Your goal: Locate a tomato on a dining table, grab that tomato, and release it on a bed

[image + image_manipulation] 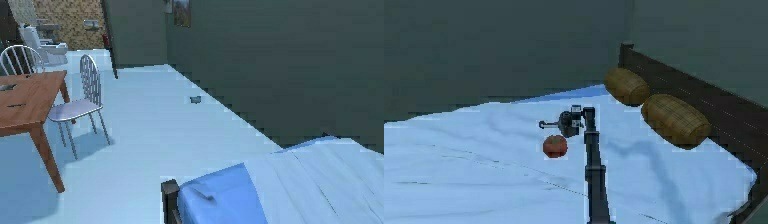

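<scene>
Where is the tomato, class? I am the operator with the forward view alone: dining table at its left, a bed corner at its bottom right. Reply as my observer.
Observer: In the arm side view, a red tomato shows against the bed's pale blue cover, just left of the arm.
Operator: What marks the head of the bed?
Observer: One brown pillow and a second pillow lie along a dark headboard at that view's right.
</scene>
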